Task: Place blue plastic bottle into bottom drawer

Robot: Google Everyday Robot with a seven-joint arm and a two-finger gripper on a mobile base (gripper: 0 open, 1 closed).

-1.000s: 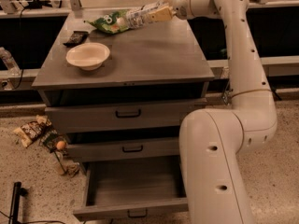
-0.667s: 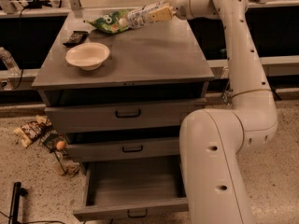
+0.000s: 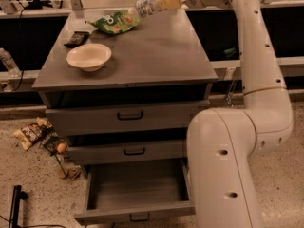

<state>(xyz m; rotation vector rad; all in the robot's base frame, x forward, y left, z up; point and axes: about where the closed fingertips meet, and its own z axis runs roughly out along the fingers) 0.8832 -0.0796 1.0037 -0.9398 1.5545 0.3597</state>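
Observation:
The blue plastic bottle (image 3: 148, 4) is a small clear bottle with a pale label, held lying sideways in the air above the back of the cabinet top. My gripper (image 3: 166, 1) is shut on the bottle, its tan fingers (image 3: 169, 2) wrapped round the body, at the top of the camera view. The bottom drawer (image 3: 137, 210) stands pulled open at the foot of the grey cabinet, and its inside looks empty. The bottle is high above and behind the drawer.
A green snack bag (image 3: 115, 23), a white bowl (image 3: 89, 56) and a small dark object (image 3: 76, 38) lie on the cabinet top (image 3: 156, 56). The two upper drawers (image 3: 129, 115) are closed. My arm (image 3: 228, 151) stands right of the cabinet. Wrappers (image 3: 35, 133) litter the floor at left.
The gripper has lifted the bottle slightly up and away from the snack bag. Nothing else has moved.

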